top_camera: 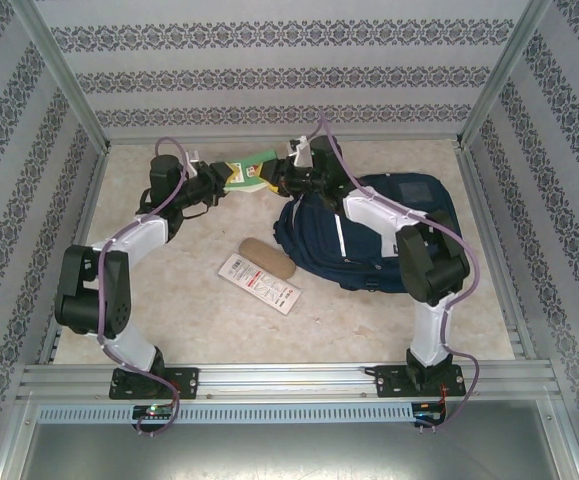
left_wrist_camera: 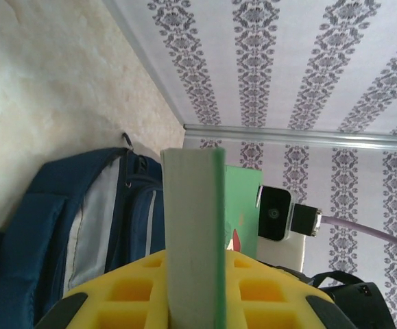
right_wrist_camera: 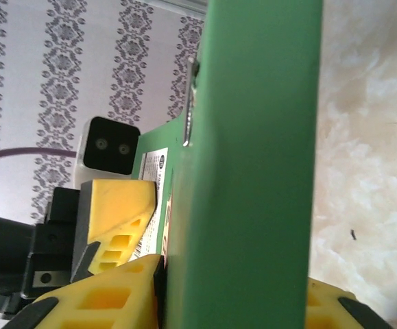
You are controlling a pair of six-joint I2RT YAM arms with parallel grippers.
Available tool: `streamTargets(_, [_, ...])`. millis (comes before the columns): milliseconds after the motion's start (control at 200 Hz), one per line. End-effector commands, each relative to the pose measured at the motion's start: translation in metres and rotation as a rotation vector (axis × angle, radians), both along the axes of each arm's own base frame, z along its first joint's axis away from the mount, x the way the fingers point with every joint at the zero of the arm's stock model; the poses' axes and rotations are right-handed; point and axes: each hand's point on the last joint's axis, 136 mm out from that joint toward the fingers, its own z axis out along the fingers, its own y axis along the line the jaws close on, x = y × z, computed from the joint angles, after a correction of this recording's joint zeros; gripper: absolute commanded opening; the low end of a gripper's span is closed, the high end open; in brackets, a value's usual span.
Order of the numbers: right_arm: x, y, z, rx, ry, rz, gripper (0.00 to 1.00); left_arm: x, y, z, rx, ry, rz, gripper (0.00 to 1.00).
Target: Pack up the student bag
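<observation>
handover, by the look of it: a thin flat green book (top_camera: 254, 168) with a printed cover is held on edge in the air over the far middle of the beige stone-patterned table (top_camera: 369, 320). the left gripper (top_camera: 221, 181) is clamped on one end and the right gripper (top_camera: 281, 178) on the other. each wrist view shows yellow ribbed fingers (right_wrist_camera: 116, 301) pressed against the book's faces, so both sets of jaws grip it at once. i judge it is passing to the arm farther from the bag.

the student bag (top_camera: 314, 240), a large navy-blue fabric backpack with white stripes, lies toward the far right corner, under the right arm. i cannot tell whether its mouth is open.

a tan oblong case (top_camera: 267, 258) and a white-and-red flat packet (top_camera: 259, 283) lie touching near the table's middle, likely awaiting packing.
</observation>
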Motion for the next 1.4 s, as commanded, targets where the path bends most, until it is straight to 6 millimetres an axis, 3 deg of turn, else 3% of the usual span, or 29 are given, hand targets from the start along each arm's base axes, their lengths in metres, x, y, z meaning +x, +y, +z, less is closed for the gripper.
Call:
streamTargets(0, [-0.011,-0.037,-0.016,-0.233,-0.069,-0.056,0.31,-0.009,0.006,0.026,0.059,-0.078,0.007,0.0])
streamTargets(150, [-0.023,-0.102,-0.052,-0.687,-0.081,-0.146,0.33,-0.019,0.009,0.023,0.144,-0.07,-0.002,0.0])
streamTargets(255, [-0.031,-0.143,-0.067,-0.927,-0.081,-0.183,0.34,-0.023,0.011,0.02,0.175,-0.068,-0.005,0.0])
streamTargets(415, [-0.041,-0.169,-0.086,-1.105,-0.048,-0.162,0.38,-0.027,0.013,0.014,0.206,-0.056,-0.011,0.0])
streamTargets(475, [-0.044,-0.177,-0.092,-1.142,-0.032,-0.176,0.45,-0.029,0.015,0.011,0.221,-0.051,0.0,0.0])
streamTargets(649, [-0.045,-0.159,-0.083,-0.975,-0.069,-0.166,0.52,-0.033,0.012,0.018,0.222,-0.079,-0.025,0.0])
streamTargets(1029, [-0.04,-0.164,-0.108,-1.168,-0.026,-0.096,0.53,-0.04,0.016,0.014,0.257,-0.068,-0.023,0.0])
streamTargets(1154, [-0.04,-0.158,-0.119,-1.212,-0.033,-0.055,0.52,-0.042,0.016,0.012,0.26,-0.063,-0.025,0.0])
streamTargets(1394, [-0.043,-0.14,-0.122,-1.28,-0.082,-0.018,0.52,-0.045,0.016,0.009,0.264,-0.056,-0.028,0.01])
